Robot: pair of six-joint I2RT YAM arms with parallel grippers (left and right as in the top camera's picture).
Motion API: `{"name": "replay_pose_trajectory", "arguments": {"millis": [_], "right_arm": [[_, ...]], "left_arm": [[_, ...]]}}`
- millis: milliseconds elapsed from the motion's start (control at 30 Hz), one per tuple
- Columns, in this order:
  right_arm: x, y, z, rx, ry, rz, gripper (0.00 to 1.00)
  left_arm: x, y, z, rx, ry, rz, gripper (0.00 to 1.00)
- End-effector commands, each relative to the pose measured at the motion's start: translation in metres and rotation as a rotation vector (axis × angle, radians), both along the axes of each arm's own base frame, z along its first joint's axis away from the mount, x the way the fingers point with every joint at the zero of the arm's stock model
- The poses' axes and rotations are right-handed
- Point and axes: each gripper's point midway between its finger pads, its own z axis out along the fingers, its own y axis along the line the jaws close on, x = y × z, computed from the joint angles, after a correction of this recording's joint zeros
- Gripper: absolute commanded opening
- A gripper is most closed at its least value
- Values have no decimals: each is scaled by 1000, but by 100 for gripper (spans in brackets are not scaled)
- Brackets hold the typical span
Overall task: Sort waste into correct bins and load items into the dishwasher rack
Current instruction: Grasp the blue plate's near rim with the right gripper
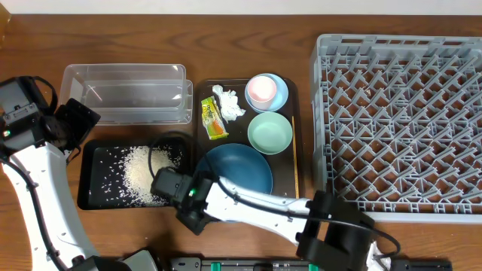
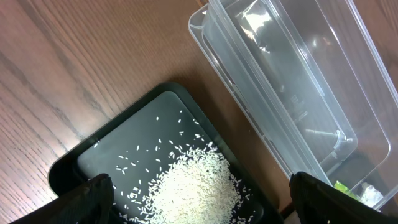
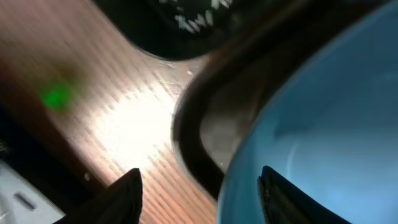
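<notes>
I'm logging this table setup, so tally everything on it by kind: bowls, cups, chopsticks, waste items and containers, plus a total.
Bowls: 3 (large blue bowl, mint-green bowl, light-blue bowl)
Cups: 1 (pink cup)
Chopsticks: 1 (wooden chopstick)
Waste items: 3 (rice heap, tissue, snack wrapper)
Containers: 4 (clear tub, black tray, brown serving tray, dishwasher rack)
Total: 12

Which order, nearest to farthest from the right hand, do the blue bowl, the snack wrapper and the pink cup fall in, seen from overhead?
From the right hand:
1. Blue bowl, right beside the hand, at the near end of the tray.
2. Snack wrapper, along the tray's left side.
3. Pink cup, at the tray's far end.
</notes>
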Motion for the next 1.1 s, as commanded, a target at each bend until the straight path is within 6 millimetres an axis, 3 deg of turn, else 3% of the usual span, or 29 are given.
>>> {"name": "replay_pose_trajectory", "arguments": {"millis": [0, 100, 267, 567, 700, 933, 1067], "right_arm": [[8, -6, -7, -42, -69, -52, 58], [13, -10, -8, -56, -92, -59, 58], [19, -14, -10, -68, -109, -69, 41], [17, -18, -20, -72, -104, -100, 36], [16, -21, -24, -75, -98, -109, 26], [18, -10, -14, -44, -98, -113, 20], [20, 2, 1, -7, -95, -112, 6]], "left_arm": [[-2, 2, -3, -2, 8, 12, 93], [-2, 2, -3, -2, 8, 12, 93], [-2, 2, -3, -3, 9, 12, 93], [-2, 2, -3, -3, 9, 12, 93], [-2, 2, -3, -3, 9, 12, 93], [-2, 2, -3, -2, 8, 12, 93], [-2, 2, -3, -2, 8, 12, 93]]}}
